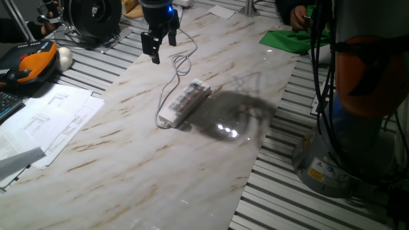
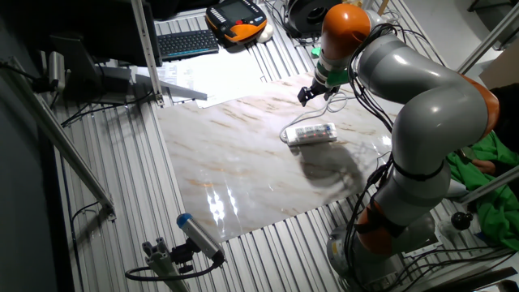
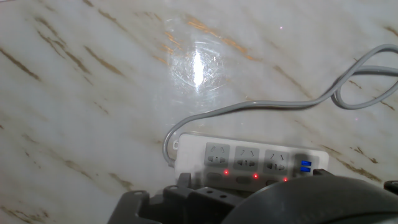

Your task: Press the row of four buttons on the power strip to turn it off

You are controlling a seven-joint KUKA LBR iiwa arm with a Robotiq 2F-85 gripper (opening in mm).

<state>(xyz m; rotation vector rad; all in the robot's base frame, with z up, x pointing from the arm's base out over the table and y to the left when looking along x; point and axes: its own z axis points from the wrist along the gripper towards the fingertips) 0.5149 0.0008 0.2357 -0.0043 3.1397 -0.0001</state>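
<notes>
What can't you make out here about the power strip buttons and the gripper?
- Fourth button: the hand view shows three red lights on the power strip; the hand's dark body along the bottom edge covers the rest.
- Buttons' state in both fixed views: strip too small.
- Fingertips: the gripper hangs above the marble; no view shows the gap clearly.
- Cord: cut off by the right edge in the hand view.
</notes>
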